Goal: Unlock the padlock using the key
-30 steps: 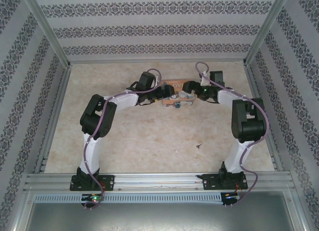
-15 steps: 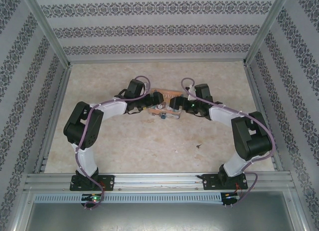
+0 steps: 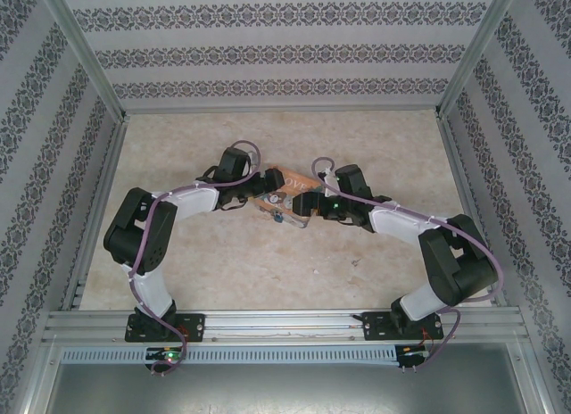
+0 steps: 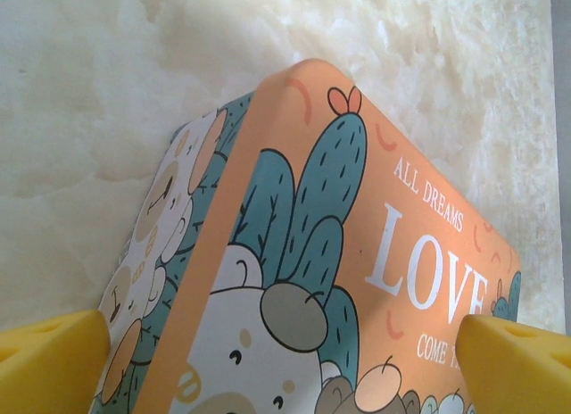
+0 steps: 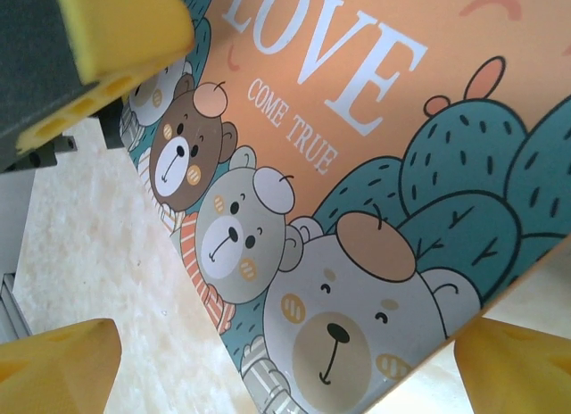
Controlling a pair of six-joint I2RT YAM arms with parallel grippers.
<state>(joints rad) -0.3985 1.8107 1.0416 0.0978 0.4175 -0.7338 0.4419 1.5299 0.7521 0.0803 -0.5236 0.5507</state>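
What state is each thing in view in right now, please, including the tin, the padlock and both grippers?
tin: lid closed, flanked by both grippers' fingers.
padlock: by the tin's near edge; locked or unlocked, too small to tell.
left gripper: open, fingers either side of the tin.
right gripper: open, fingers either side of the tin's corner.

The tin (image 3: 285,178) lies between left pincer (image 4: 285,343) and right pincer (image 5: 285,360).

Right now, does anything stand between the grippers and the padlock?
Yes. The orange tin lies between the jaws of the open left gripper and right gripper; the padlock sits at its near edge.
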